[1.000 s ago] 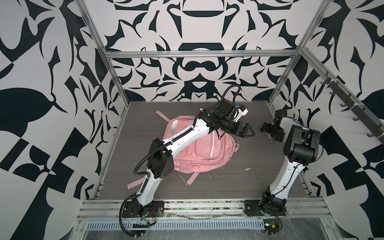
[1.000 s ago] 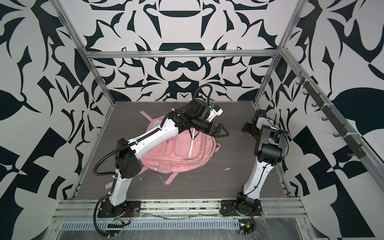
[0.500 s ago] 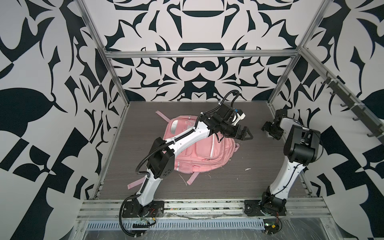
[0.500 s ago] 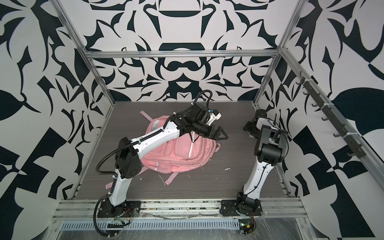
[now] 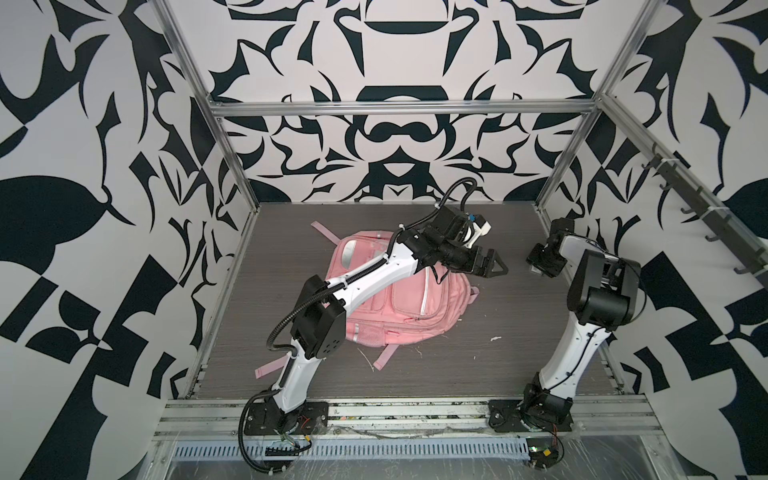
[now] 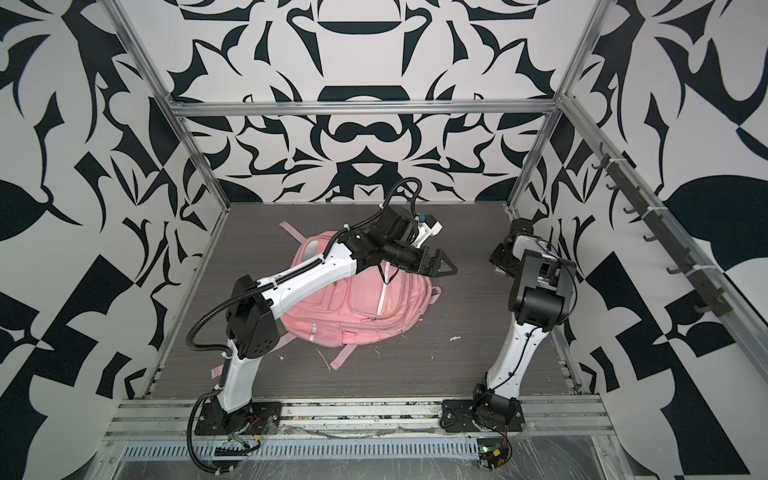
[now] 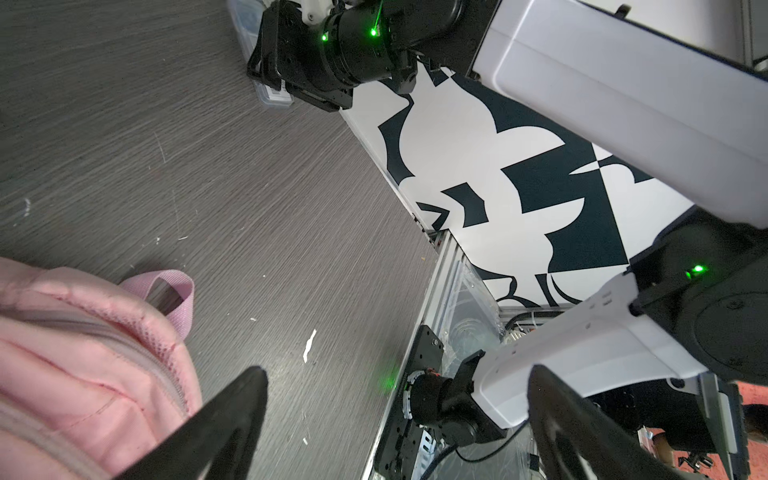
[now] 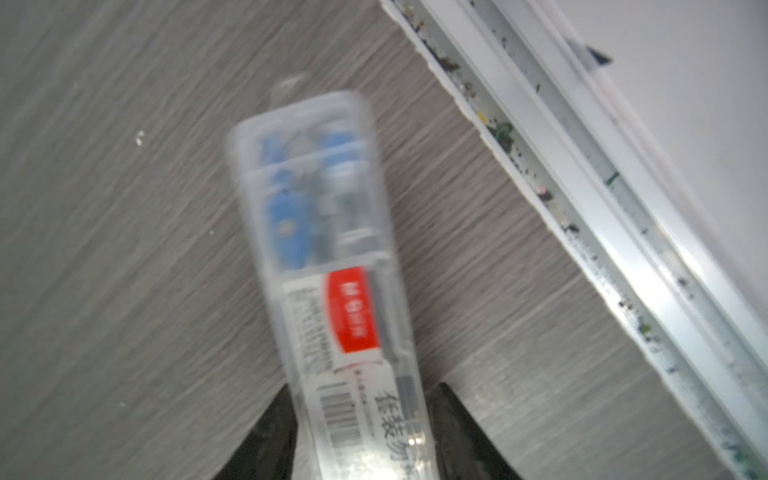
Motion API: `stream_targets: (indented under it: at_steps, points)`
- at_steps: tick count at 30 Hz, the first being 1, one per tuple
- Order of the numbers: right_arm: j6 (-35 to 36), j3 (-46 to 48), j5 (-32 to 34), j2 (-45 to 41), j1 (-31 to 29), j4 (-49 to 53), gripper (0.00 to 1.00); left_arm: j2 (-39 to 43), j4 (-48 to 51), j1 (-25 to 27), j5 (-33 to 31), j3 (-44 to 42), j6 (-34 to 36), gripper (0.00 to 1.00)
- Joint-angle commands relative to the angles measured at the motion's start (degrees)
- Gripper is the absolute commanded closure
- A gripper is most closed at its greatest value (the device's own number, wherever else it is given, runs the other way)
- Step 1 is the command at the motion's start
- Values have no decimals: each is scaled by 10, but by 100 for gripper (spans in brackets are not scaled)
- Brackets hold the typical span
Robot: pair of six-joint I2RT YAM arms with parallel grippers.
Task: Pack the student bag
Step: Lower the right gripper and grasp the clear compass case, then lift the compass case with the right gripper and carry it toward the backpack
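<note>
Left gripper (image 7: 399, 374): wide open, by student bag (image 5: 407, 299).
Right gripper (image 8: 365, 388): around clear plastic case (image 8: 316, 216); cannot tell if squeezing.

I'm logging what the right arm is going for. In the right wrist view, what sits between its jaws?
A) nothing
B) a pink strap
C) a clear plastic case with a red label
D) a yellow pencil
C: a clear plastic case with a red label and blue contents lies on the table between the two dark jaws.
</note>
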State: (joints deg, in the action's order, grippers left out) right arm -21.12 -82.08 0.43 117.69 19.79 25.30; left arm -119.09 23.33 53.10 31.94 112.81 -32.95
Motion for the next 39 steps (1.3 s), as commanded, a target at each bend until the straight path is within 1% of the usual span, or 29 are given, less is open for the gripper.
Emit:
stream_targets:
  at_steps: [1,3,8,10,12,17,21,26,28,32,39]
  points:
    - [-4,3,-1,-10,1,-7,58,29,-13,-5,-5,-12,-5,1]
    - [-7,7,-7,-11,1,-12,65,32,-15,-6,-5,-15,-7,1]
    - [5,20,-13,-15,1,-9,89,40,-24,-9,-6,-30,-12,1]
    - [13,26,-11,-22,1,-9,95,42,-27,-10,-6,-35,-14,1]
    - [20,28,-11,-27,1,-10,99,45,-30,-10,-6,-40,-15,0]
    - [33,32,-10,-40,-1,-1,100,58,-53,-13,-8,-67,-28,1]
    - [41,53,-9,-62,-4,-1,100,66,-58,-14,-14,-76,-32,1]
    - [55,91,-13,-98,-25,0,100,77,-61,-15,-28,-92,-36,1]
    - [55,110,-18,-119,-42,1,100,78,-47,-16,-38,-93,-36,1]
    - [60,164,-10,-177,-102,11,100,85,-22,-23,-55,-97,-37,0]
    - [29,265,-15,-273,-183,35,100,126,-70,-34,-63,-170,-53,0]
